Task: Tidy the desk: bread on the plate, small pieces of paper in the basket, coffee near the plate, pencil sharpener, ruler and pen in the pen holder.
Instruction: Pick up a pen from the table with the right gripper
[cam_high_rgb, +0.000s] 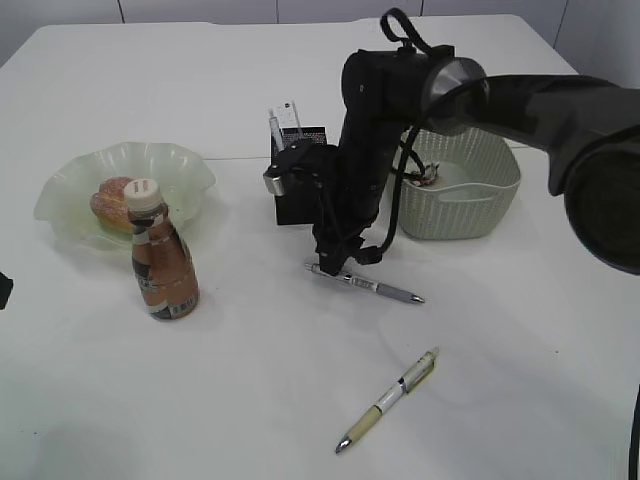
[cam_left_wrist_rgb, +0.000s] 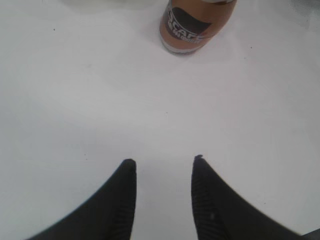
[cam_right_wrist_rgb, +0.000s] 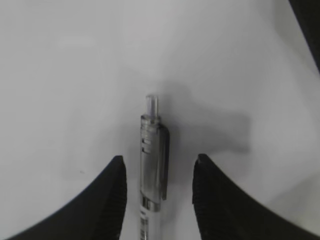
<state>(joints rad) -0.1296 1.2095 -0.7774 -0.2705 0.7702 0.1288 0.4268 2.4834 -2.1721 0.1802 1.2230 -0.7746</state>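
right claw: hanging low over the desk with jaws partly open, straddling the clear pen; the pen is lying in the gap near the left finger, contact not discernible; nothing gripped yet.
clear pen: lying flat just in front of the holder, clicker end pointing away from the wrist camera, clip facing right; in the exterior view the tip end is trailing out toward the right.
handling, clear pen: judging it light, stiff and smooth, so likely rolling or pivoting if pinched off-centre; the barrel just below the clip is looking like the best hold, jaws closing across it.
second pen: cream-coloured, lying well apart, nearer the front edge; same handling expected.
left claw: idling above bare desk, jaws part open and empty, coffee ahead of it.
plate: holding the bread; coffee standing upright just in front of the rim.
basket: sitting behind the arm; something small is showing inside at the left wall, too small to identify.
holder: mostly hidden by the arm; a clear ruler-like piece and a pale item are sticking up out of it.
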